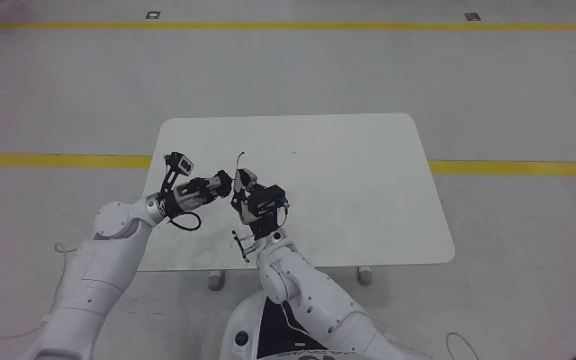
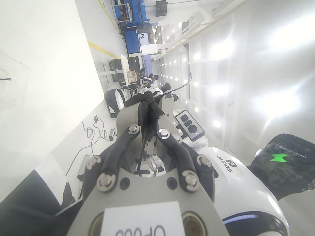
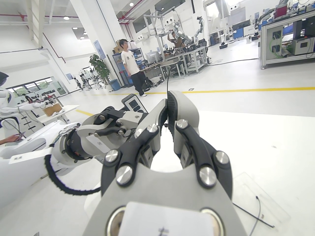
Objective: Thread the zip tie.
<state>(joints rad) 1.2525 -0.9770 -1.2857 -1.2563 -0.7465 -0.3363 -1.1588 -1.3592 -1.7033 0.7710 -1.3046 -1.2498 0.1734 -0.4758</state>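
Observation:
A thin black zip tie (image 1: 240, 162) is held above the white table (image 1: 360, 180), near its front left part. My right gripper (image 3: 167, 99) is shut on it, and the tie's free end (image 3: 167, 79) sticks out past the fingertips. My left gripper (image 2: 147, 104) is shut too, with a black strand running between its fingers and a thin tail (image 2: 183, 85) curving beyond them. In the top view the left gripper (image 1: 225, 184) and right gripper (image 1: 243, 193) meet tip to tip over the table.
A clear flat tray (image 3: 260, 197) lies on the table beside the right arm with spare black zip ties (image 3: 258, 205) on it. The same tray (image 2: 12, 79) appears in the left wrist view. The table's right half (image 1: 378, 198) is bare.

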